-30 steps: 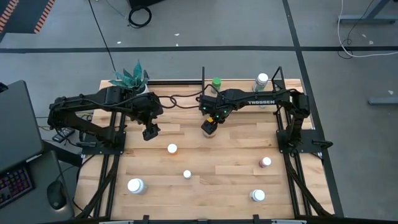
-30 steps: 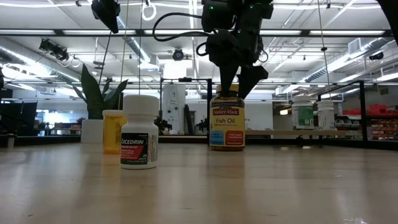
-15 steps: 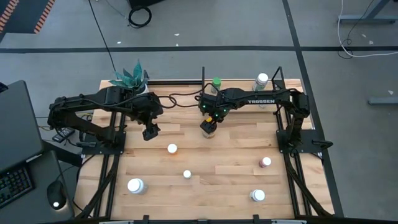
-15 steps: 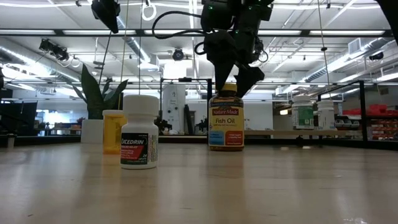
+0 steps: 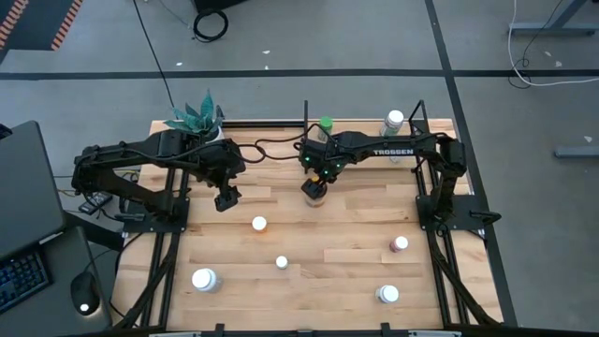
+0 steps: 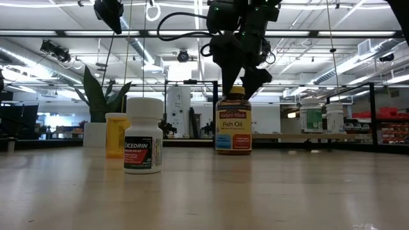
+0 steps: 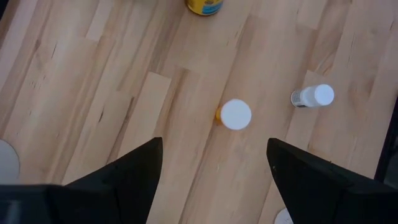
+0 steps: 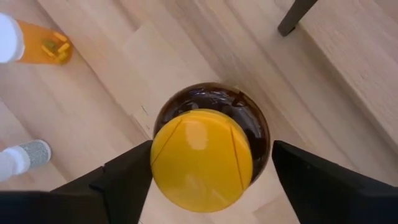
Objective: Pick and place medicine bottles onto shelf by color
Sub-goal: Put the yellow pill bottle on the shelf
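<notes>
My right claw [image 6: 239, 82] straddles the yellow cap of the fish oil bottle [image 6: 233, 125] directly beneath it, jaws wide and seemingly not touching; closing off-centre could tip it.

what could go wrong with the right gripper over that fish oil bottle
The right gripper straddles the yellow cap of the fish oil bottle with its fingers open, high on the bottle; closing only on the cap could let it tilt or slip. The shelf upright stands close by, so a swing might clip it.
</notes>
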`<state>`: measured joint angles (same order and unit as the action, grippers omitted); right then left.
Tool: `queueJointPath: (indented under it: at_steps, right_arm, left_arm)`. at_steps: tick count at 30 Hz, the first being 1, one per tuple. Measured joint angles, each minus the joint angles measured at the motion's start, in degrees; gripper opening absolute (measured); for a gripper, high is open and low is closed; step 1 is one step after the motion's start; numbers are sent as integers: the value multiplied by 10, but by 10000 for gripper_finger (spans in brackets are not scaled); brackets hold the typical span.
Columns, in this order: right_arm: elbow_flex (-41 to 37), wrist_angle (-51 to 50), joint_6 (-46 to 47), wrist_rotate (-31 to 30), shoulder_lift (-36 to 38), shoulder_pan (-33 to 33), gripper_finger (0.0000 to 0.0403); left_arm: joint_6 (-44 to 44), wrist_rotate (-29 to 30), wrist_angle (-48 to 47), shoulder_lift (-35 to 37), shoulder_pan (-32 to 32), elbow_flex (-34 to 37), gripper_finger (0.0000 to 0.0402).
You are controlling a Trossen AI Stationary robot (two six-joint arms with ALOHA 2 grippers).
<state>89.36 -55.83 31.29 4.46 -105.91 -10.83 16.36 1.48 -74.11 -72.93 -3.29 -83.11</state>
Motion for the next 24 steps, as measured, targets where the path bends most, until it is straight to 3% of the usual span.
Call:
queueJointPath:
  at_steps: [9,17,24]
  right_arm:
    - [7,-15,-6,-1,2,1,228]
    - [77,-163,-40,11,0,1,232]
    - [157,-261,-81,-29,1,-17,237]
  left_arm:
    - [-1,0,0,0,0,0,293]
    - [-3,4,0,0,0,0,293]
    - [-1,4,0,0,0,0,293]
